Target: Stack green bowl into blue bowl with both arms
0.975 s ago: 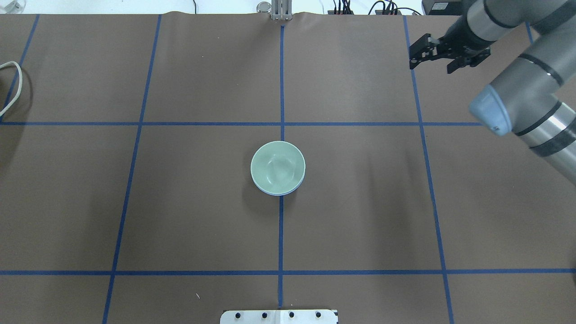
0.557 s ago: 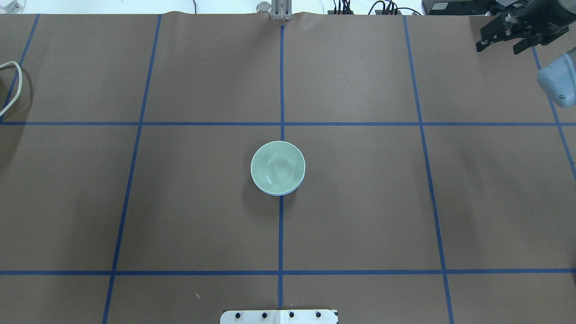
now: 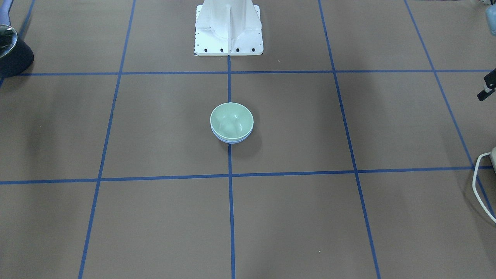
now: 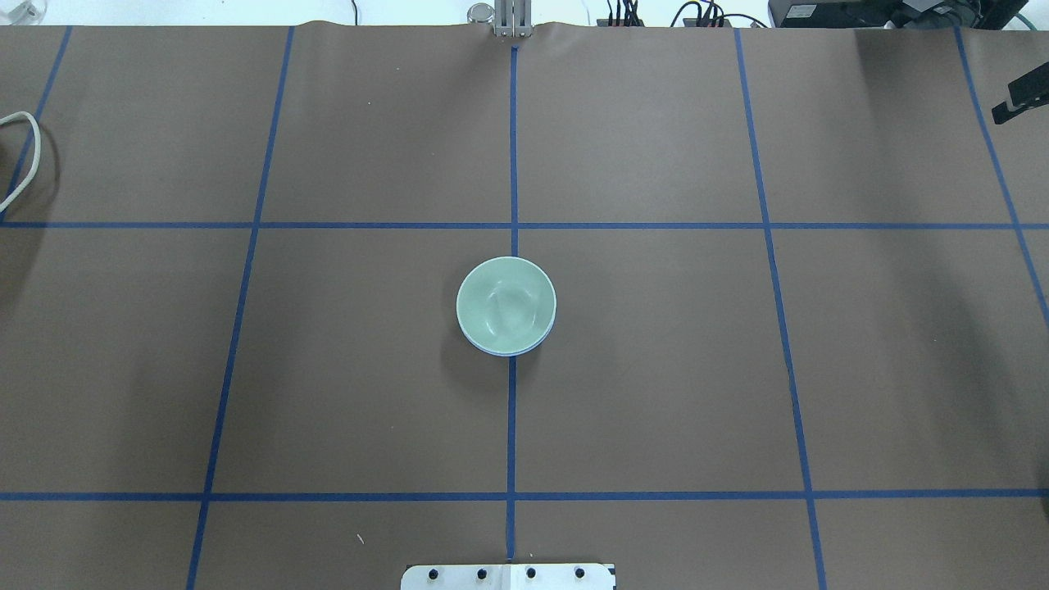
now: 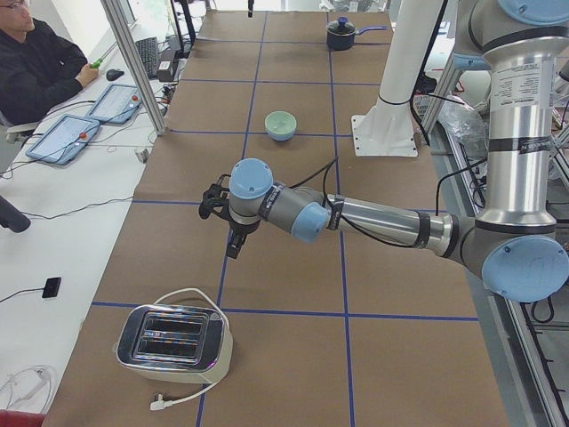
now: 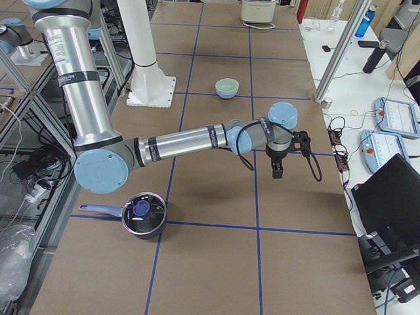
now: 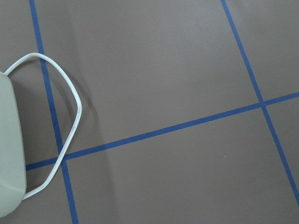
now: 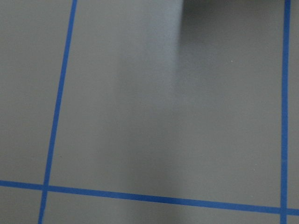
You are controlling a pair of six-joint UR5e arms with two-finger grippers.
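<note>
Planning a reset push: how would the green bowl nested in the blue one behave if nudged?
The glossy mint-green bowl sits nested in the periwinkle-blue bowl, so both probably slide together. Smooth rounded sides look slippery to pinch.

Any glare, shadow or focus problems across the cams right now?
Overhead exterior: sharp; soft highlights inside the green bowl, with its shadow falling to the lower left. Right wrist-mounted: the table looks grey and washed out, with a dark shadow at the top right and a soft band below it. Left wrist-mounted: crisp; the white cable casts a soft shadow beside it.
</note>
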